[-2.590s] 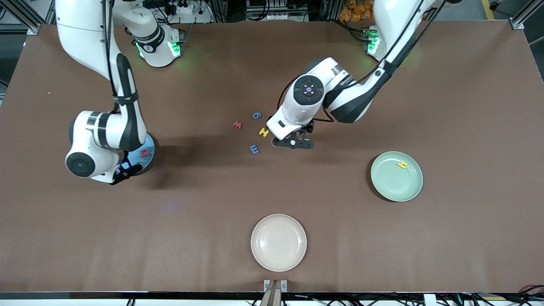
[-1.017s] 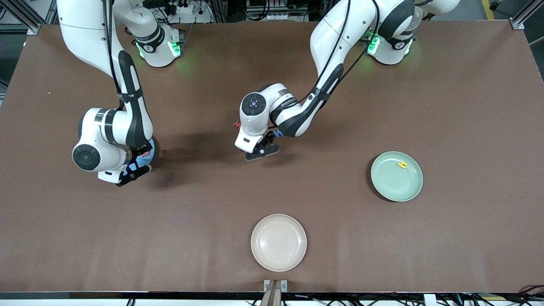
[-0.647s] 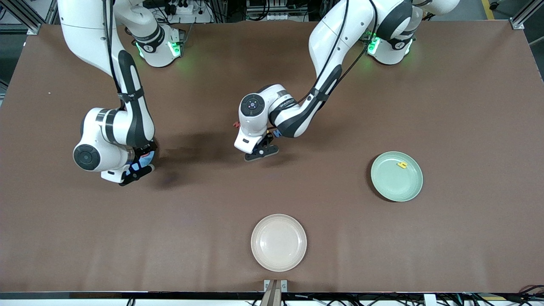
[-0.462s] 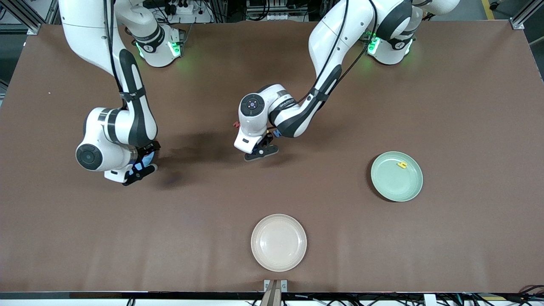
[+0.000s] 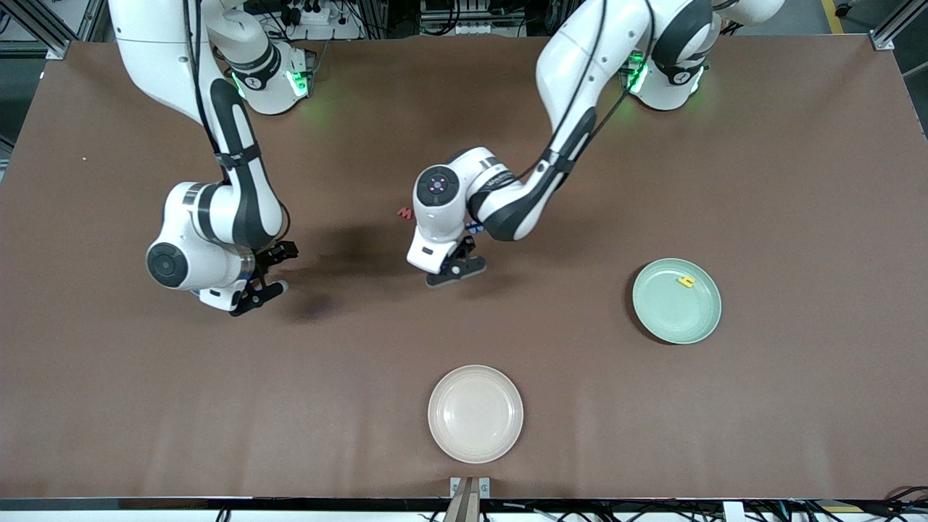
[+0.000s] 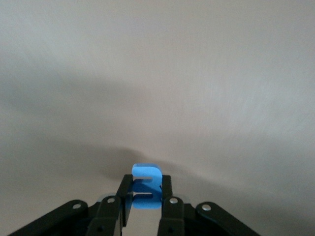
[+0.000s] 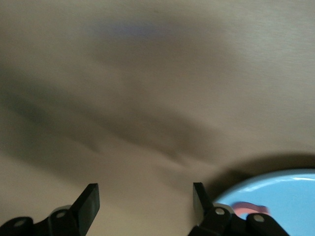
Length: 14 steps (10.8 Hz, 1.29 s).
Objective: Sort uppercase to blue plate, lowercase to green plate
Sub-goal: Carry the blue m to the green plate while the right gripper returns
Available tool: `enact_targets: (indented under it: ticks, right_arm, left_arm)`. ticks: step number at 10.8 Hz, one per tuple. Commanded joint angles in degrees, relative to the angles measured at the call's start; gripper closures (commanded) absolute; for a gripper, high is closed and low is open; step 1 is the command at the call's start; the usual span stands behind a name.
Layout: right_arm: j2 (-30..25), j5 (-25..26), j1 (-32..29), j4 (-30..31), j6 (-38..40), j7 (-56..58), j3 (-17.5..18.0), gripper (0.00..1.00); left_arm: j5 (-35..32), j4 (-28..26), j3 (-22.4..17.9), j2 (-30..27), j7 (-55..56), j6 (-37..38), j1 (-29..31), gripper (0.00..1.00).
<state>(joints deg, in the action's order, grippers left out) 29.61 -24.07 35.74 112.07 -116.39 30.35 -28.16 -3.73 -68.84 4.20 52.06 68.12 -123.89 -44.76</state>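
My left gripper (image 5: 455,272) is shut on a small blue letter and holds it a little above the bare brown table near the middle. The letter shows pinched between both fingers in the left wrist view, where my left gripper (image 6: 146,181) points down at plain cloth. A red M (image 5: 404,213) lies on the table beside the left arm's wrist. My right gripper (image 5: 275,270) hangs open and empty (image 7: 144,191) next to the blue plate (image 7: 280,194), which holds a red letter (image 7: 246,209). The green plate (image 5: 670,312) holds a yellow letter (image 5: 686,281).
A cream-pink plate (image 5: 475,413) sits near the table's front edge, nearer the front camera than the letters. The left arm's wrist covers the spot where other letters lay. The right arm's body hides most of the blue plate in the front view.
My left gripper shut on the blue letter and drifted slightly toward the front camera with it. My right arm moved off the blue plate toward the table's middle, jaws open.
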Motion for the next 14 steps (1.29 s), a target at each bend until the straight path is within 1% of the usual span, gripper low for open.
enact_targets:
  ticks: [1, 2, 3, 4, 5, 6, 7, 8, 9, 10, 11, 12, 13, 14]
  right_arm:
    - [-3.15, -0.80, 0.38, 0.87, -0.94, -9.22, 4.67, 0.15]
    - [-3.59, -0.80, 1.25, 1.22, -1.99, -12.04, 6.17, 0.15]
    - [-3.77, -0.80, 2.22, 1.57, -3.39, -15.20, 7.32, 0.15]
    - [-3.77, -0.80, 2.31, 1.92, -5.14, -18.80, 9.68, 0.14]
    - [-4.04, -0.80, 2.49, 2.45, -6.81, -23.10, 11.88, 0.14]
    - [-4.47, -0.80, 2.58, 2.89, -8.31, -27.23, 13.99, 0.14]
    - [-4.91, -0.72, 2.93, 4.11, -10.85, -31.88, 16.44, 0.14]
    - [-5.70, -0.63, 3.71, 6.21, -15.14, -37.41, 18.73, 0.14]
    - [-6.23, -0.54, 4.42, 8.24, -19.62, -43.82, 21.19, 0.14]
    - [-6.41, -0.37, 4.51, 8.60, -20.97, -49.71, 22.95, 0.14]
    - [-6.50, -0.28, 4.95, 8.43, -21.50, -56.65, 24.10, 0.14]
    - [-6.50, 0.16, 5.21, 8.43, -22.99, -64.29, 25.16, 0.14]
    - [-6.32, 0.16, 5.56, 8.43, -24.05, -69.15, 26.21, 0.14]
    - [-6.06, 0.16, 5.74, 8.26, -24.49, -73.63, 27.18, 0.14]
  left_arm:
    - [2.75, -2.18, 0.37, -7.22, -11.81, 7.49, 6.50, 1.00]
    - [2.85, -2.96, 0.54, -9.32, -18.48, 11.09, 9.57, 1.00]
    - [3.02, -4.71, 1.68, -11.78, -23.94, 12.69, 12.91, 1.00]
    - [2.94, -7.77, 2.65, -14.50, -29.91, 12.88, 16.34, 1.00]
    - [2.94, -11.46, 2.66, -17.32, -36.24, 12.97, 19.42, 1.00]
    - [2.85, -16.11, 2.74, -20.13, -43.61, 12.89, 22.93, 1.00]
    - [2.59, -19.20, 2.74, -21.81, -48.99, 12.80, 25.31, 1.00]
    - [1.89, -21.58, 2.74, -22.78, -52.44, 12.45, 27.25, 1.00]
    - [0.66, -24.91, 2.66, -24.10, -56.74, 11.14, 29.18, 1.00]
    - [-0.83, -29.55, 2.74, -25.76, -60.96, 7.47, 31.46, 1.00]
    - [-1.02, -35.26, 2.74, -27.78, -63.78, 2.48, 32.97, 1.00]
    - [-1.54, -39.66, 2.66, -28.93, -66.68, -2.19, 34.37, 1.00]
    - [-1.98, -41.71, 2.66, -29.03, -69.41, -4.49, 36.56, 1.00]
    - [-2.25, -42.08, 2.48, -28.60, -72.22, -4.78, 37.72, 1.00]
